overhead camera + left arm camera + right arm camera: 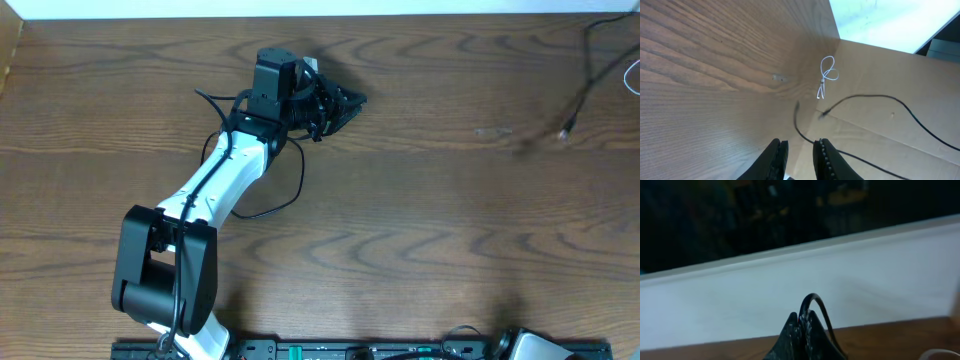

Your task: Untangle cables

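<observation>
I'm looking at a brown wood-grain table [420,230]. A white panel [840,275] runs along its far edge, cardboard [900,135] stands at one side, and the room [715,215] behind is dim.

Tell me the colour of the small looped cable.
The cable is white; left wrist view.

Matt wood-grain table [420,230], smooth black cable [867,96]

Robot lab bench: wood-grain table [420,230], arm mounting rail [330,350] along edge, cardboard panel [875,70] beside it.
</observation>
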You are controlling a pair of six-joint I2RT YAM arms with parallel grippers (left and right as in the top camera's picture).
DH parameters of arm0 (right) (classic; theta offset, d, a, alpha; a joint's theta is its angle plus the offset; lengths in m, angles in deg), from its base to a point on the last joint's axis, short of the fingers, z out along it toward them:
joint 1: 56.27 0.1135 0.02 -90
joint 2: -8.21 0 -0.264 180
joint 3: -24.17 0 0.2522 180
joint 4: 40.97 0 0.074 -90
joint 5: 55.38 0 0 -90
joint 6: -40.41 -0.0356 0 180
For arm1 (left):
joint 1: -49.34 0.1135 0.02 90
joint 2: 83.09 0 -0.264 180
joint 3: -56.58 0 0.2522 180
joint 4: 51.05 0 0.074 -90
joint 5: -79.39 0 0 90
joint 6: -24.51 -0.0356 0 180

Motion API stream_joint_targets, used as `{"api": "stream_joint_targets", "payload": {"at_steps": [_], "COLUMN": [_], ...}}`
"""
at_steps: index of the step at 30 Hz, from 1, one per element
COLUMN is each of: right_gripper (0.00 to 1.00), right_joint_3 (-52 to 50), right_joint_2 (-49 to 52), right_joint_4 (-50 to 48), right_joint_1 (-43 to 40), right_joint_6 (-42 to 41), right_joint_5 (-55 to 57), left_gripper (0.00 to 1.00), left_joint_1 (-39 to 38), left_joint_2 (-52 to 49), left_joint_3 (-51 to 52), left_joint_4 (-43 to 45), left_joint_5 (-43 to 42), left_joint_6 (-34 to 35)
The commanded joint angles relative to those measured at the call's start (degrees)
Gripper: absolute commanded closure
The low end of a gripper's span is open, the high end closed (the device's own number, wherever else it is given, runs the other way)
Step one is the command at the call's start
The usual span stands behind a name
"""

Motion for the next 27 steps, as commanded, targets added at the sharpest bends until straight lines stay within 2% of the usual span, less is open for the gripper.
{"api": "stream_joint_targets", "payload": {"at_steps": [1,11,22,27], "right_gripper": [0.99,0.99,0.99,0.99], "right_joint_3": [1.0,1.0,1.0,1.0], "right_joint_2": [1.5,11.8,28.0,35.4], "right_joint_4": [0.1,-2.4,-11.9,-11.9], "right_joint_1": [-3.1,-10.5,-18.0,-18.8], "right_joint_6": [-0.7,4.7,5.7,5.7], "right_joint_5": [4.5,14.6,17.5,18.7], "left_gripper": [0.77,0.77,0.77,0.77], "left_joint_1": [-0.1,-0.1,-0.1,-0.1], "left_joint_2": [-0.5,-0.5,-0.5,-0.5], "left_joint_3": [-0.7,-0.7,-0.7,-0.7], "left_joint_4": [0.0,0.0,0.0,0.0], "left_joint_5": [-0.5,-0.5,0.0,0.8], "left_joint_6": [-1.3,-1.2,-1.3,-1.2]}}
